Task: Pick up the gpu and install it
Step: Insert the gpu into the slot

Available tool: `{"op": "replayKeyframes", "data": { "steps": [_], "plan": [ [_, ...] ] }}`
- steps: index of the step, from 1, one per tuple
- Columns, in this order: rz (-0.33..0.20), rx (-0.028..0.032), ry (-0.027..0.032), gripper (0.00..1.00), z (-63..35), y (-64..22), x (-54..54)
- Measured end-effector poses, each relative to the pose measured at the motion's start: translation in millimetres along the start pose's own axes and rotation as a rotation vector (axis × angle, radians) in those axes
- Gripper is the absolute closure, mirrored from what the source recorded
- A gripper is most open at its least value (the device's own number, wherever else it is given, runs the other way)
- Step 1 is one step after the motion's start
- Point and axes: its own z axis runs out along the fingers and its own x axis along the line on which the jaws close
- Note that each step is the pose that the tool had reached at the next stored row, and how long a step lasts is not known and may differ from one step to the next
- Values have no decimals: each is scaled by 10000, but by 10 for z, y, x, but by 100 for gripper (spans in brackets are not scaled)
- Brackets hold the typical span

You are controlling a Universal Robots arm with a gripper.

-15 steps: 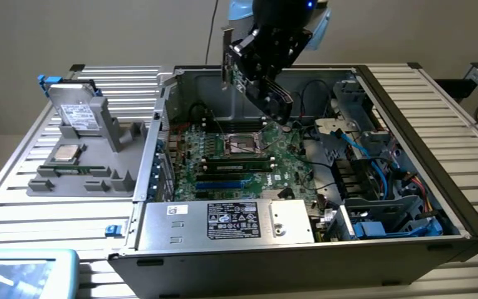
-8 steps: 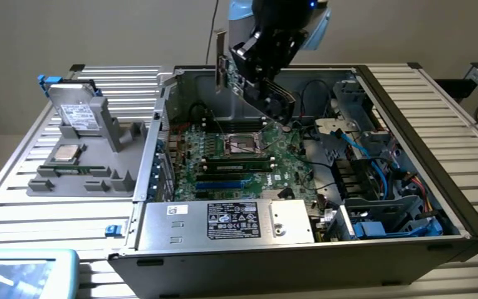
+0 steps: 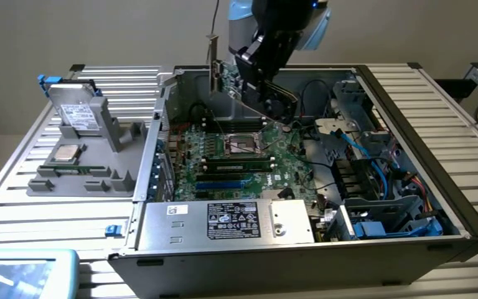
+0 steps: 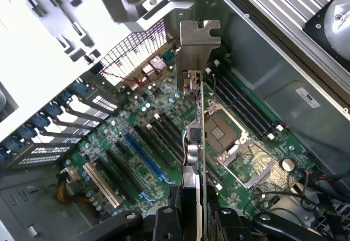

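The gpu (image 3: 227, 76) hangs edge-down over the back of the open computer case (image 3: 405, 106), held above the motherboard (image 3: 231, 156). Its silver end bracket (image 3: 213, 55) points up toward the case's rear wall. My gripper (image 3: 257, 65) is shut on the card. In the wrist view the gpu (image 4: 196, 142) is edge-on, and its bracket (image 4: 198, 37) is at the far end. My gripper (image 4: 196, 222) clamps its near end, with a black finger (image 4: 164, 224) on either side. Below it lie the motherboard (image 4: 136, 115), a blue slot (image 4: 143, 156) and the CPU socket (image 4: 229, 137).
A grey fixture (image 3: 85, 177) at the exterior view's left holds a silver hard drive (image 3: 79, 112), a CPU chip (image 3: 66, 152) and a memory stick (image 3: 77, 169). The power supply (image 3: 222, 221) fills the case's front. Blue cables (image 3: 372, 168) and drive bays crowd the case's right side.
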Motion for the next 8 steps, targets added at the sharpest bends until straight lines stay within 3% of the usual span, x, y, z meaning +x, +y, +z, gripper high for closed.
{"op": "replayKeyframes", "data": {
  "steps": [8],
  "plan": [
    [-1437,90,182,71,20,-3,-1]
  ]
}}
